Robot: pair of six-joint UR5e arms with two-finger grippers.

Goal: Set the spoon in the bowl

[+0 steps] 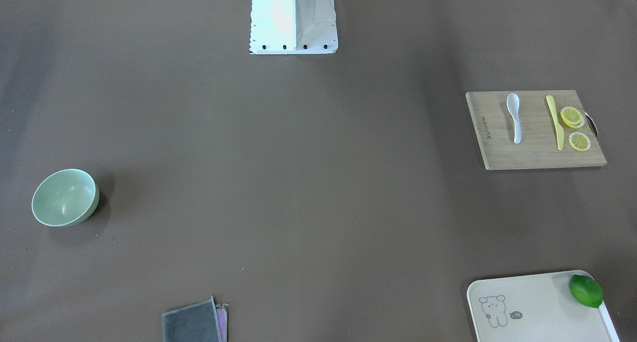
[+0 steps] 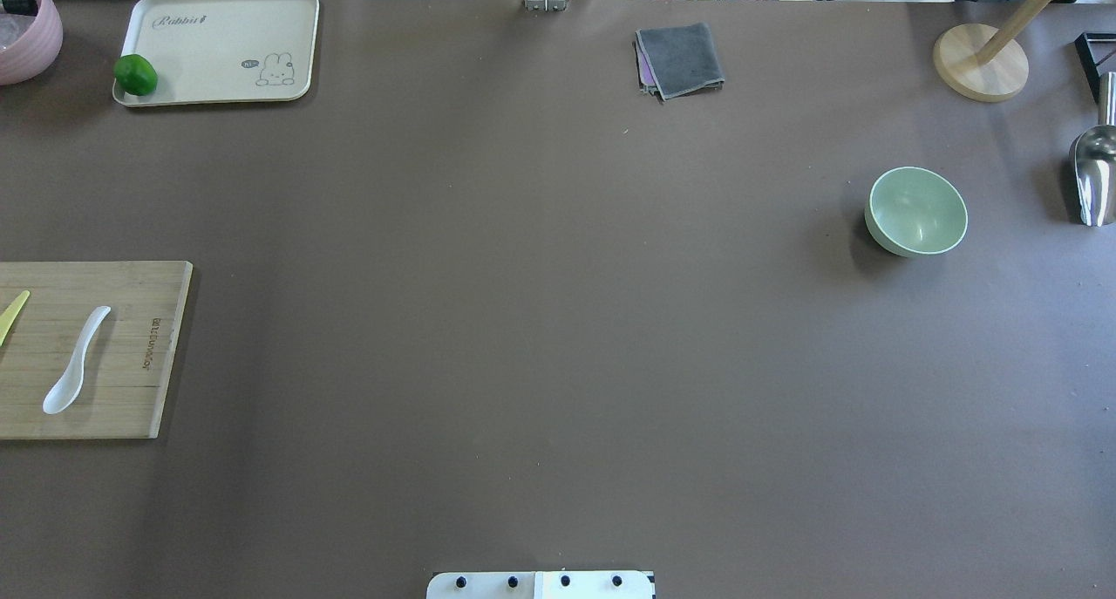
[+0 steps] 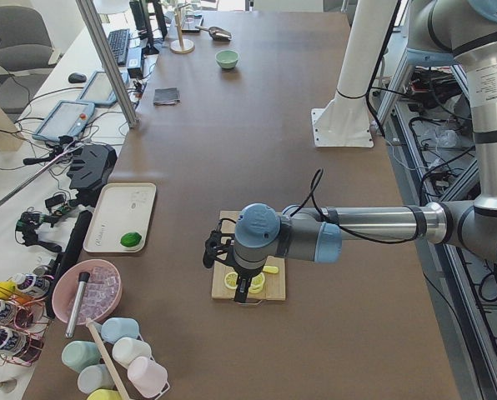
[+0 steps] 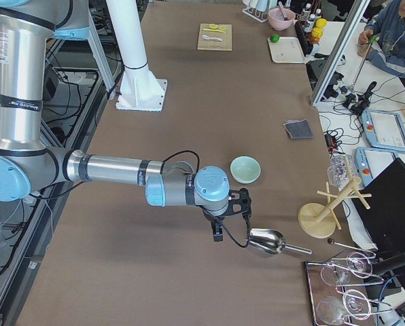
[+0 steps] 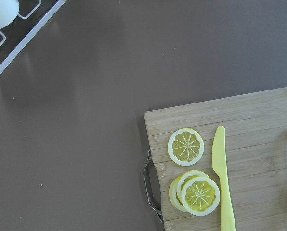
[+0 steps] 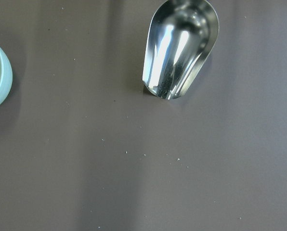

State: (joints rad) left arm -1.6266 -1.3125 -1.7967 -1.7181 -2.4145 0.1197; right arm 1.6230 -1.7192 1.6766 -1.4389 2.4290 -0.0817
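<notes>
Seen from overhead, the brown bench [image 2: 558, 320] carries a wooden board [image 2: 131, 337] at 9 o'clock and the green bowl [image 2: 915, 211] at 2 o'clock, well apart. The white spoon [image 2: 77, 360] lies on the board, scoop toward 7 o'clock. The left fingers [image 3: 243, 290] and right fingers [image 4: 217, 234] are both open.

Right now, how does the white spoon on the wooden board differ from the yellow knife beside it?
The spoon is glossy white; the knife is pale yellow. The spoon ends in an oval scoop, while the knife is a slim, flat blade. The knife lies right by the lemon slices; the spoon lies apart from them. Both lie flat, roughly parallel, on the cutting board.
</notes>
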